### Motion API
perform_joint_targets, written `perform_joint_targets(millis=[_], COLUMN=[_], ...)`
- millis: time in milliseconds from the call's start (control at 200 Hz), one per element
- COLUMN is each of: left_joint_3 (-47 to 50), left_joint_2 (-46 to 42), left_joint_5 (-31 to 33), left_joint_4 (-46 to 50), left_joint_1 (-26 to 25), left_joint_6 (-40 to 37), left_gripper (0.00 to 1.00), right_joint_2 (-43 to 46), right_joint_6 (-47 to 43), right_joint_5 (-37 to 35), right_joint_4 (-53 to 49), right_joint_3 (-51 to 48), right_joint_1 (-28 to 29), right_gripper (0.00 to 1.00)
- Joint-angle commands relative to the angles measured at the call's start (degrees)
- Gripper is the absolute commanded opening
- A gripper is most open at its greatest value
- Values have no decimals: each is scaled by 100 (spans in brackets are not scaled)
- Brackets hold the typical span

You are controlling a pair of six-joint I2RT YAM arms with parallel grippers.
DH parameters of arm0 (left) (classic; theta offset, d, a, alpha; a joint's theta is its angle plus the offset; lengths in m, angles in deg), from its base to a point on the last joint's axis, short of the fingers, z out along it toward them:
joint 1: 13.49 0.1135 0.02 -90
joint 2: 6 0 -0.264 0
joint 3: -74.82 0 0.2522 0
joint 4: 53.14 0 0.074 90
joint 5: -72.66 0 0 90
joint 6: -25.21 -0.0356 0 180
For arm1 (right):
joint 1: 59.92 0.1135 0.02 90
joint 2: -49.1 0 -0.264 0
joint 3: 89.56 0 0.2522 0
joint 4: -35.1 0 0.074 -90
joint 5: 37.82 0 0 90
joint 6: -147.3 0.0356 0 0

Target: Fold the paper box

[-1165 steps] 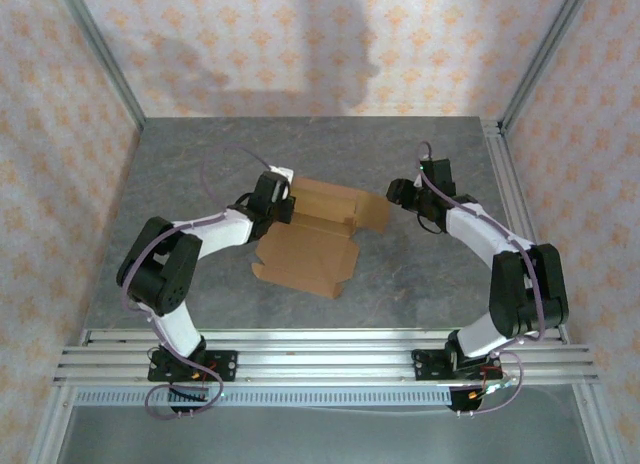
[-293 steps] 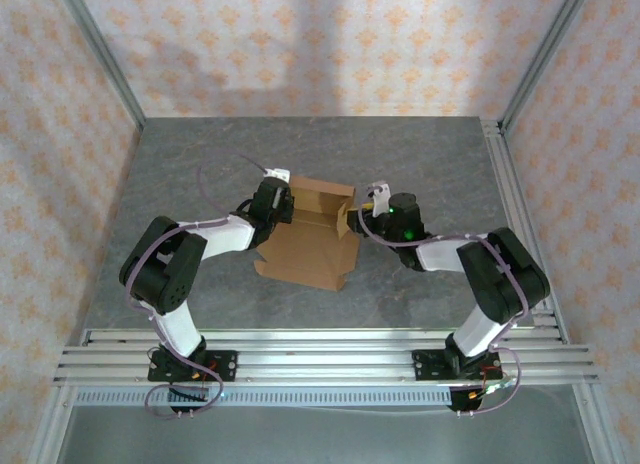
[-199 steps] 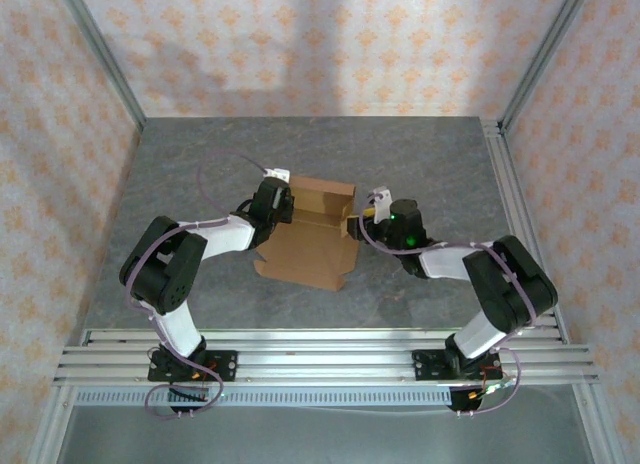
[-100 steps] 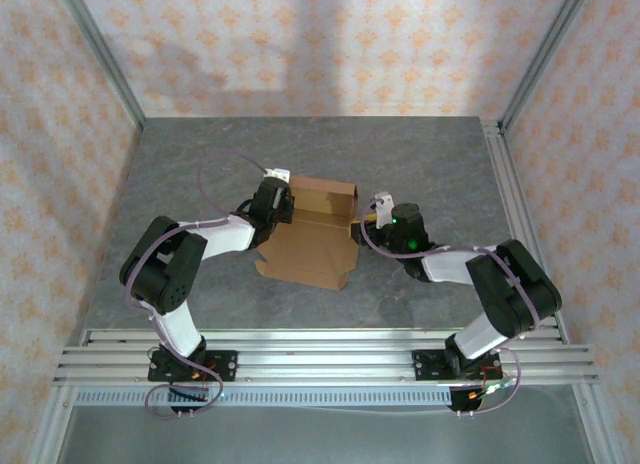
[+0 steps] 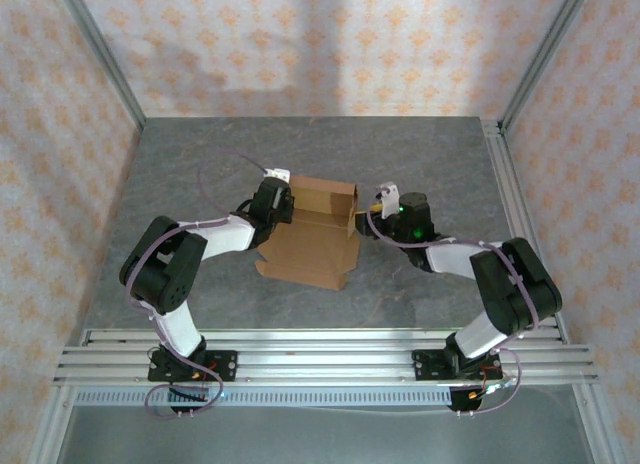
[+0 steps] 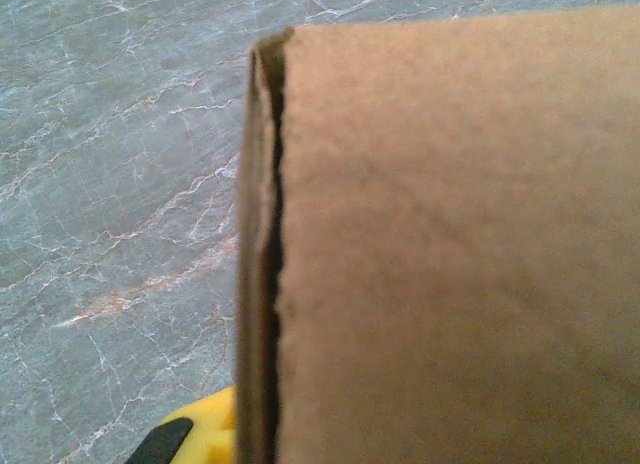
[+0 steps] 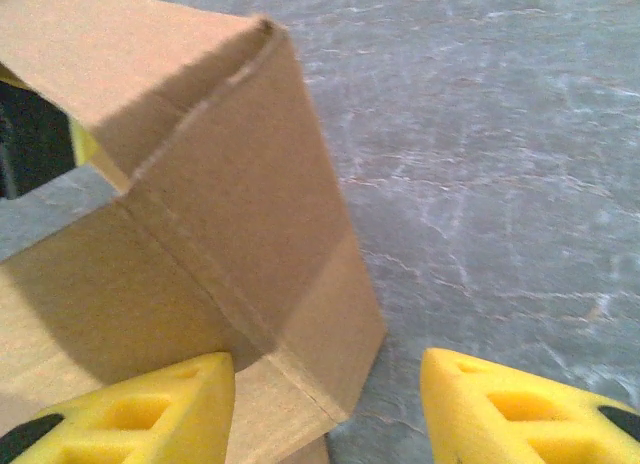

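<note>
Right claw [image 7: 322, 364], half-open, has reached the box's [image 5: 310, 246] raised right wall; left claw [image 5: 287, 202] pinches the left. Next, probably, press it upright.

Soft, even light from above in the top view, with broad grey shadows on the wall [image 5: 290, 74] at upper left and centre. Detail is slightly soft throughout. In the left wrist view the box [image 6: 450, 234] at right is blurred and the table [image 6: 100, 134] at left is sharper. In the right wrist view the fingers [image 7: 130, 409] at the bottom are out of focus, and the box's inner face at left is shaded.
</note>
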Motion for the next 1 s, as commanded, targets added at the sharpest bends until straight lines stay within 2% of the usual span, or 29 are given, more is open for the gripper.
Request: perform_joint_targets(millis=[0, 230, 546, 856, 996], left_joint_3=[25, 20, 49, 42, 49], left_joint_2=[308, 319, 310, 326, 313], left_joint_5=[-99, -102, -98, -109, -111], left_joint_4=[757, 758, 710, 714, 716], left_joint_1=[-55, -57, -61, -65, -58], left_joint_6=[-112, -117, -110, -110, -110], left_gripper=[0, 0, 0, 0, 0], right_joint_2=[-186, -336, -603, -797, -767], right_joint_6=[-28, -102, 40, -7, 87], right_joint_5=[596, 535, -86, -456, -967], right_joint_4=[38, -133, 89, 26, 140], right_joint_3=[217, 390, 573, 822, 780], right_joint_1=[22, 155, 322, 539, 615], right_gripper=[52, 51, 43, 41, 36])
